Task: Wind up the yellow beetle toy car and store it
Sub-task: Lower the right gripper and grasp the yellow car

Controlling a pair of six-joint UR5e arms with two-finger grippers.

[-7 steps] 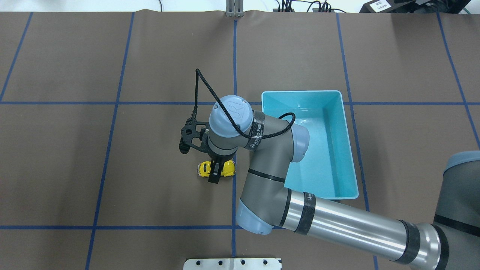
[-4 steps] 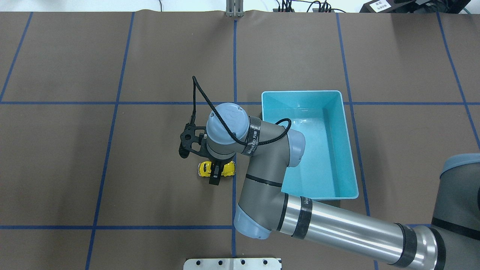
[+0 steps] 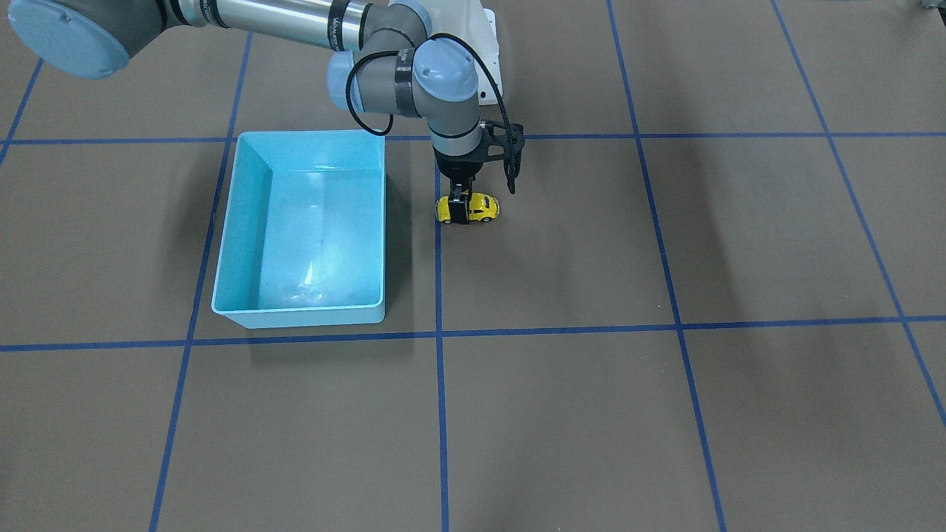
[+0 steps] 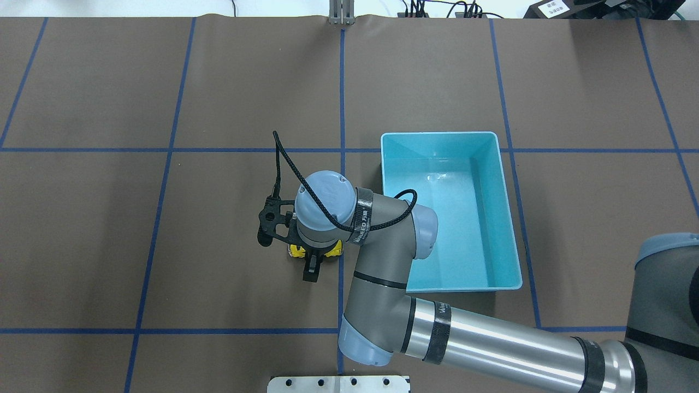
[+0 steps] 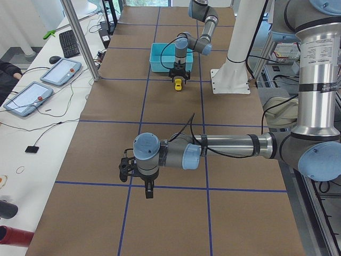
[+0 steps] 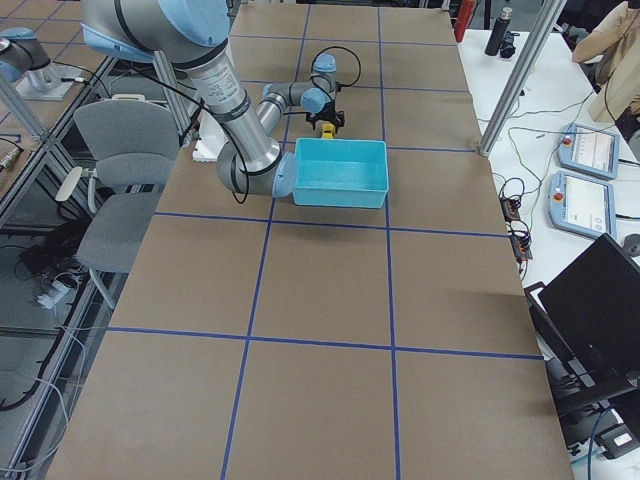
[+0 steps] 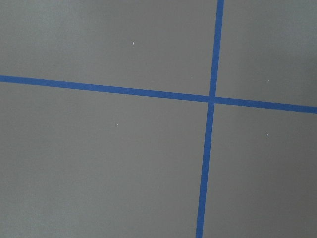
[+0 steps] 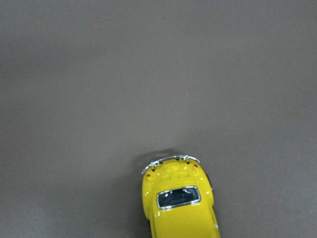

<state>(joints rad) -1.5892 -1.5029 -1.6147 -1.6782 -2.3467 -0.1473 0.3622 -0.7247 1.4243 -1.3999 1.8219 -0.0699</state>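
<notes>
Facing the robot, we count one yellow beetle toy car (image 3: 484, 207) standing beside one teal bin (image 3: 225, 244), with the right gripper (image 3: 460, 213) open above it. Wrist view: glossy, dark window, chrome bumper. Left gripper (image 5: 149, 191) (side view only): we cannot tell.

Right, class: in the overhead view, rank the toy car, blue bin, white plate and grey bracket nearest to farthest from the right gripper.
From the right gripper:
1. yellow beetle toy car, beneath its open fingers.
2. blue bin, to its right.
3. white plate, near table edge.
4. grey bracket, far table edge.
</notes>
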